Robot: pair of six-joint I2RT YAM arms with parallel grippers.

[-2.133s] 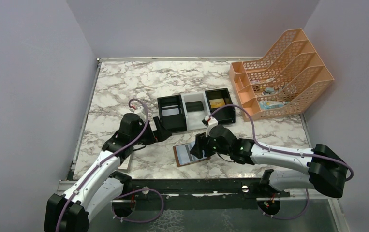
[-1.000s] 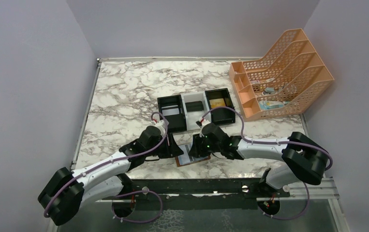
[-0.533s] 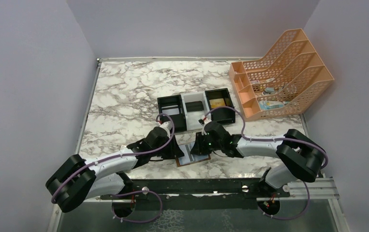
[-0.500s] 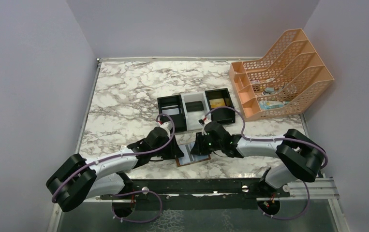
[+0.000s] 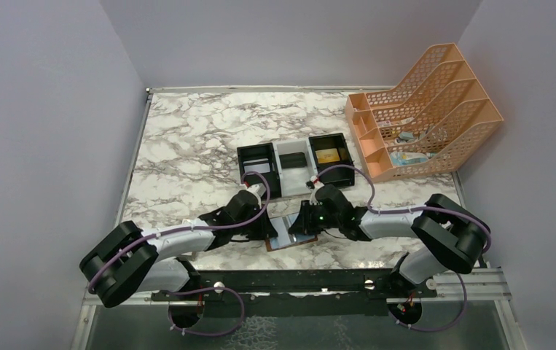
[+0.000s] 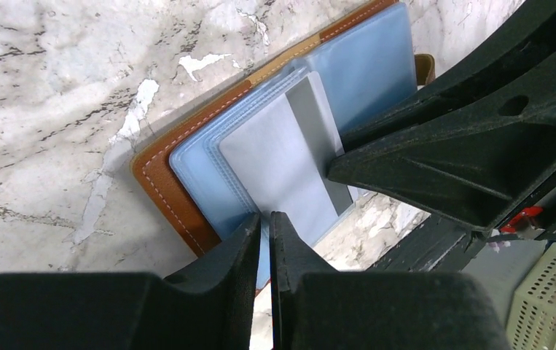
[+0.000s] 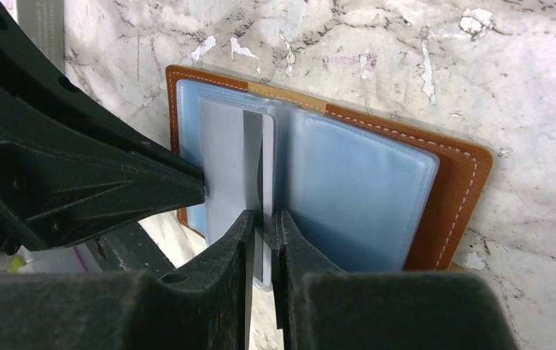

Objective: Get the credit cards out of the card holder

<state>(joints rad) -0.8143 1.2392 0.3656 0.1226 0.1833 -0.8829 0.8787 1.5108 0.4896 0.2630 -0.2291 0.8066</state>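
Note:
The card holder point(image 5: 290, 238) lies open on the marble near the front edge, brown leather point(image 6: 159, 191) with pale blue pockets point(image 7: 355, 189). One pale grey credit card point(image 6: 278, 164) with a dark stripe sticks out of the middle pocket. My left gripper point(image 6: 264, 216) comes in from the left and is shut on the blue pocket edge beside the card. From the right, my right gripper point(image 7: 264, 216) is closing on the striped edge of the credit card point(image 7: 224, 168). In the top view both grippers point(image 5: 273, 230) point(image 5: 298, 226) meet over the card holder and hide most of it.
A black-and-white three-compartment tray point(image 5: 293, 172) stands just behind the grippers, with a gold-yellow card point(image 5: 326, 155) in its right compartment. An orange file rack point(image 5: 424, 109) fills the back right. The table's front rail point(image 5: 296, 281) runs close in front of the card holder.
The left arm swung right to the card holder. Both sets of jaws narrowed from partly open to shut or nearly shut on it. The card holder stayed in place.

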